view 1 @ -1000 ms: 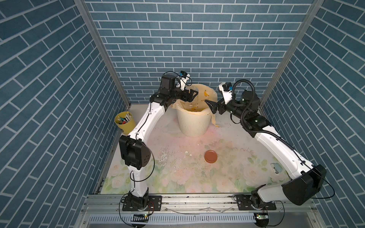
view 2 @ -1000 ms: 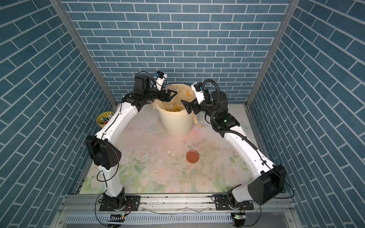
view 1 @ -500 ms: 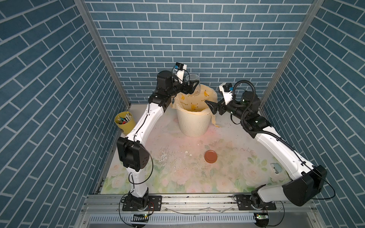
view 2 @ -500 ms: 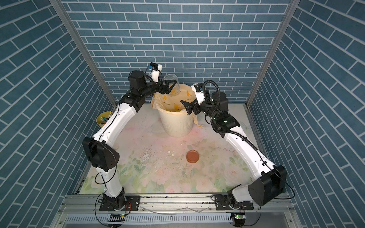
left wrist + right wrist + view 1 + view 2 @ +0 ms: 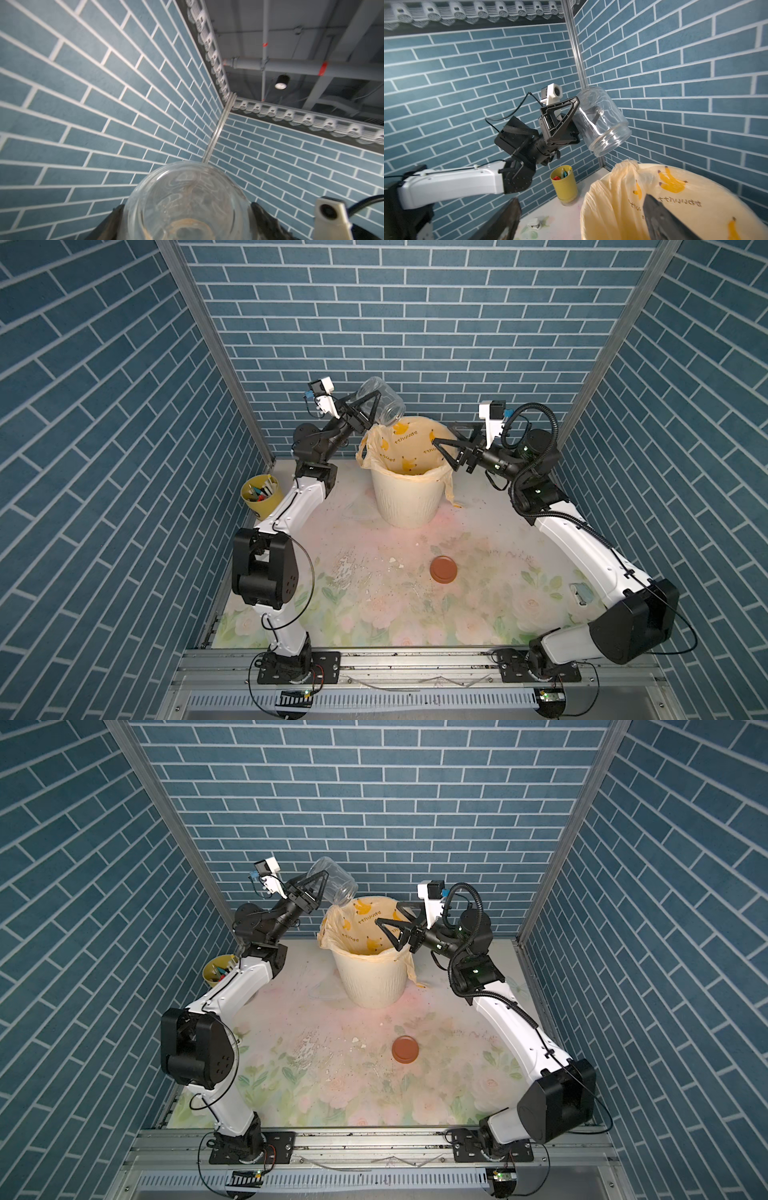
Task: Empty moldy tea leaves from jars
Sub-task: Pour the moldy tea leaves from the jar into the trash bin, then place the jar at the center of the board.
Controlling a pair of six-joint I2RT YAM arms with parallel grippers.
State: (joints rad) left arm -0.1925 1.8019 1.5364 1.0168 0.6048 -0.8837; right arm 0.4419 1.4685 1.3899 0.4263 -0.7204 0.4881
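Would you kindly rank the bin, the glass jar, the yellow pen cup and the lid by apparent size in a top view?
1. bin, clearly largest.
2. glass jar and pen cup look about alike; the jar is held up nearer the camera, so I leave them unranked.
3. lid, smallest.

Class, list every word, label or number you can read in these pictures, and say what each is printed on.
Several lines of dark characters on the bin liner, beside the banana prints: too small and blurred to read.
No writing shows on the jar or lid.
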